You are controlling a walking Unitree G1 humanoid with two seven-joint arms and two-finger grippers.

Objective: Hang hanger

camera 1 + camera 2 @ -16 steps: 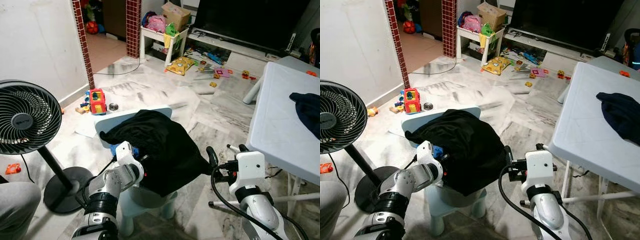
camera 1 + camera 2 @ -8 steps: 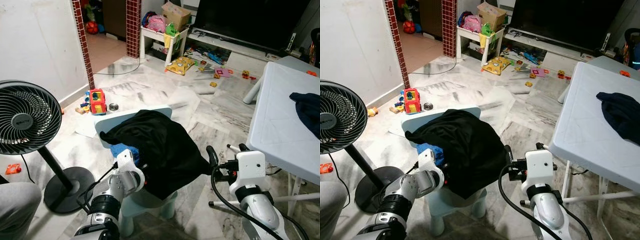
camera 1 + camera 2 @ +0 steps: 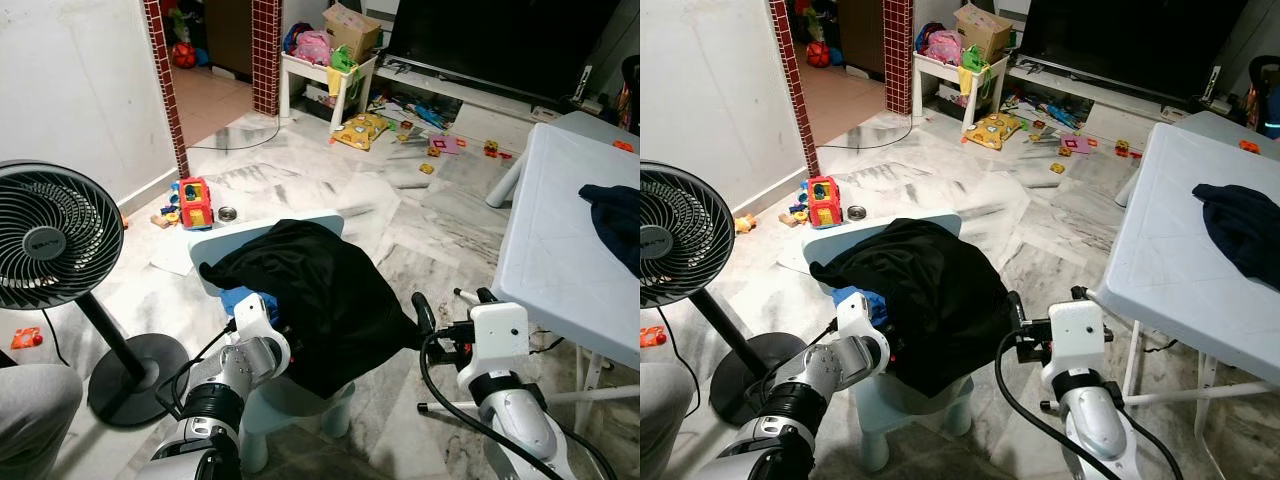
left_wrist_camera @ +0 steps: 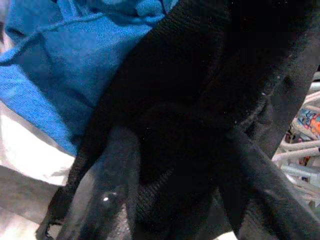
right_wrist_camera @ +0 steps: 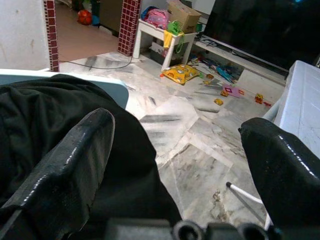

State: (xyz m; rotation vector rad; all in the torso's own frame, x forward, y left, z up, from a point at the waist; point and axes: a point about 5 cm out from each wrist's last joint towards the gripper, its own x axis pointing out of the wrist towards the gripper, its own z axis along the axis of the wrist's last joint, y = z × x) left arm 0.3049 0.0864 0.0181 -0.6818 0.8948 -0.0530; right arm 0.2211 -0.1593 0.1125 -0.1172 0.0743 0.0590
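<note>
Your left end effector (image 4: 165, 200) is buried in soft black knit cloth (image 3: 325, 290), grip unreadable; your right end effector (image 5: 175, 165) gapes wide.

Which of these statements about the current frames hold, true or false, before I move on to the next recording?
1. A black garment is draped over the small light blue chair. True.
2. The left gripper is held well clear of the clothes. False: its fingers are pushed into the black garment, next to blue fabric.
3. The right gripper has its fingers spread apart with nothing between them. True.
4. The standing fan is on the robot's right. False: it stands on the robot's left.
5. The white table has a dark garment lying on it. True.
</note>
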